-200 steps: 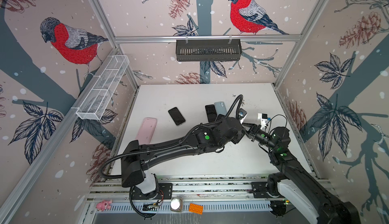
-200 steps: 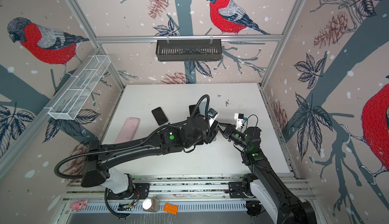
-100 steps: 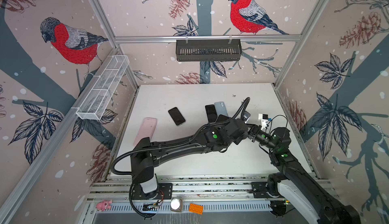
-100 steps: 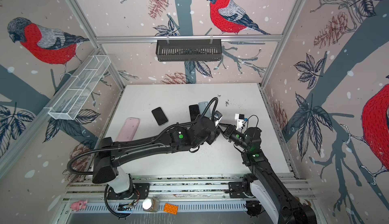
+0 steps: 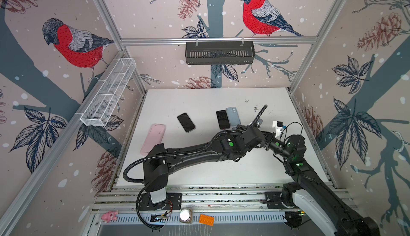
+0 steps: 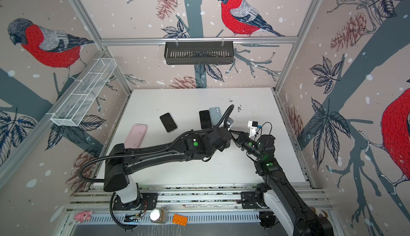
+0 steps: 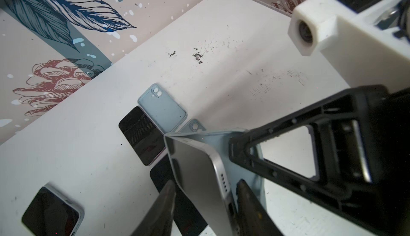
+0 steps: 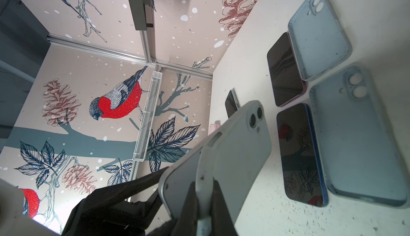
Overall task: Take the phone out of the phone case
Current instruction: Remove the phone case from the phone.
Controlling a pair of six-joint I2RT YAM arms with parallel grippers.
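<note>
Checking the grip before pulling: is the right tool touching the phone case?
Touching. The right wrist view shows the right tool clamped on the rim of the phone case, a finger on each side.

Phone case (image 8: 239, 139): pale blue-grey, soft, twin camera cutout; tilted, raised off table (image 5: 199, 175), right of middle; lower edge peeled back.
Phone (image 7: 195, 172): silver-edged, bottom end out of case, top apparently still seated.

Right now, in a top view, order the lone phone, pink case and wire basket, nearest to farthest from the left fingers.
1. Lone phone, table centre.
2. Pink case, table's left edge.
3. Wire basket, on the left wall.
</note>
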